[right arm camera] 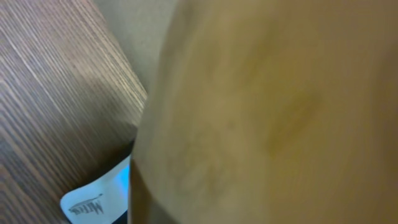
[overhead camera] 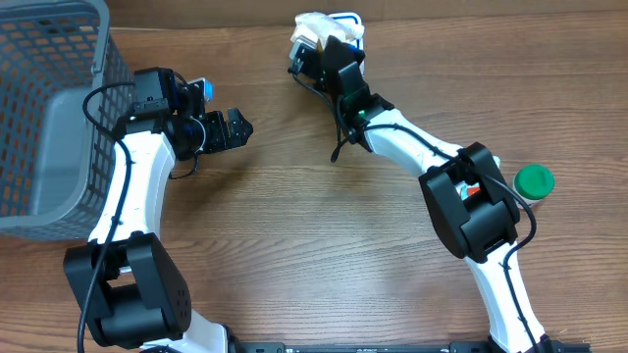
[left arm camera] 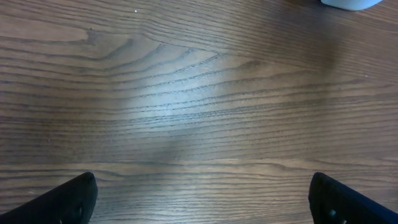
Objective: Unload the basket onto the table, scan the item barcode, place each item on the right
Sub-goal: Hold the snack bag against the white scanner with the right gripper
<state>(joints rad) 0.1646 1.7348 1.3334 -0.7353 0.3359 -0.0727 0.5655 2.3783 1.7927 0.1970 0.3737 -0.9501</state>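
Wood-grain counter (overhead camera: 294, 226): right fingers (overhead camera: 302, 59) pinch the white item (overhead camera: 329, 25), left fingers (left arm camera: 65, 200) spread. Likely next: lift, expose its barcode.

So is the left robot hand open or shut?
Open. On the left gripper, the fingers sit far apart, with only table between them.

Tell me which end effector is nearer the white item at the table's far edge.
Right. The right end effector is at the item, apparently gripping it. The left end effector is open over bare wood, well off toward the basket.
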